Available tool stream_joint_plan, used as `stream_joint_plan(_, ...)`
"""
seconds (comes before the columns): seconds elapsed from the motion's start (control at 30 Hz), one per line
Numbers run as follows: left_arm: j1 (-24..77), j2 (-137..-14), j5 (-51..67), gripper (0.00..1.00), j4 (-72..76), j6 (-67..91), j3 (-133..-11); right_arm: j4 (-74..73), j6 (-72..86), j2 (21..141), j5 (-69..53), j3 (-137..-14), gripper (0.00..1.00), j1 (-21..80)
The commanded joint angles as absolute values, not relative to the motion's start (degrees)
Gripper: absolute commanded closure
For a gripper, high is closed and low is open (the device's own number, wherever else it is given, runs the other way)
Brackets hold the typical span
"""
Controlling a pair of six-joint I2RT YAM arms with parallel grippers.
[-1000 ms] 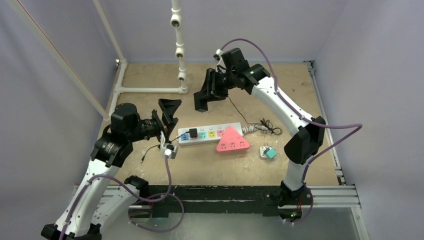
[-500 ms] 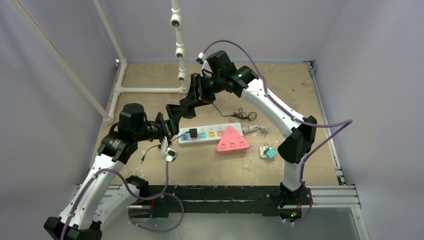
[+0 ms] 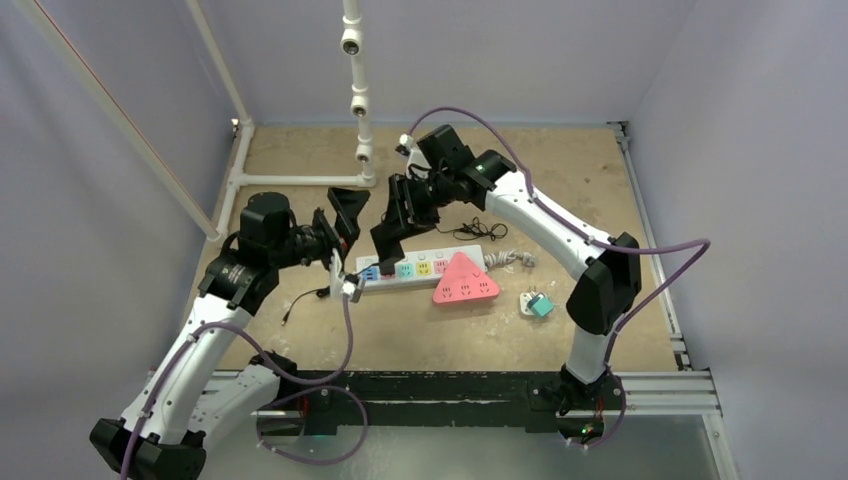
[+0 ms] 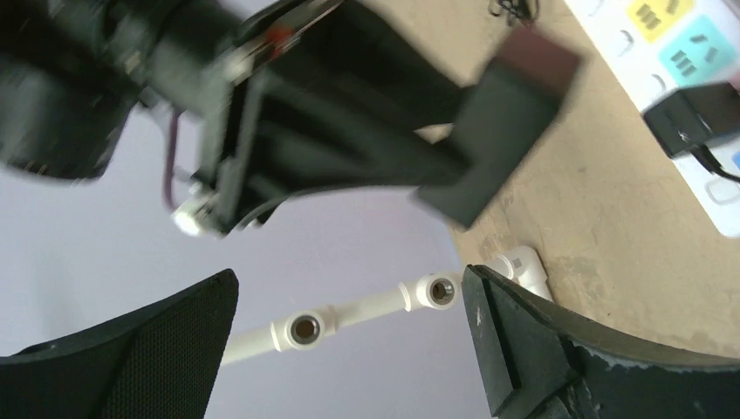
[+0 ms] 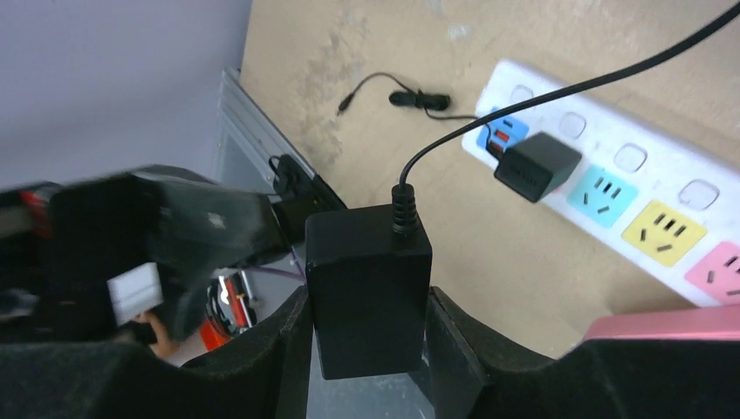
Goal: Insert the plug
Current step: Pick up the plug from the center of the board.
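My right gripper (image 3: pixel 384 236) is shut on a black plug adapter (image 5: pixel 371 284) and holds it in the air above the left end of the white power strip (image 3: pixel 420 268). The adapter's thin black cable (image 5: pixel 524 105) trails back over the strip. A small black plug (image 5: pixel 537 166) sits in the strip's second socket from the left. My left gripper (image 3: pixel 345 208) is open and empty, raised just left of the right gripper. In the left wrist view its fingers (image 4: pixel 567 349) stand wide apart, with the held adapter (image 4: pixel 497 122) in front of them and the strip (image 4: pixel 689 52) beyond.
A pink triangular socket block (image 3: pixel 465 280) lies on the strip's right part. A white and teal adapter (image 3: pixel 537 305) lies to its right. A white pipe frame (image 3: pixel 300 180) runs along the back left. A loose cable coil (image 3: pixel 480 232) lies behind the strip.
My right gripper carried the adapter leftward from the back, then down and nearer over the strip's left end. My left gripper swung back a little, staying open.
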State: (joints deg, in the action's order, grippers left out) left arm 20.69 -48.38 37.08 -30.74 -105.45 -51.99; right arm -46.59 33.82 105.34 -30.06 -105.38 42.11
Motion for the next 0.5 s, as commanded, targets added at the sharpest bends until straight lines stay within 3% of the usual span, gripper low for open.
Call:
stream_joint_plan(0.0,20.48,-50.53,36.49,0.01,-27.37,-83.74,-59.61,-39.2,31.64,98.95,-36.54,-99.37,0.95,42.41)
stream_joint_plan(0.2,20.48,-55.54,39.89,0.01,-39.35,-74.66,-67.13,-32.03,30.37,96.55,-37.98,-93.63,0.95,41.95)
stream_joint_plan(0.47,20.48,-53.94,42.77,0.01,-35.56,-51.61,-65.93,-10.92,42.67,90.39,-43.07,-83.24,0.95,35.35)
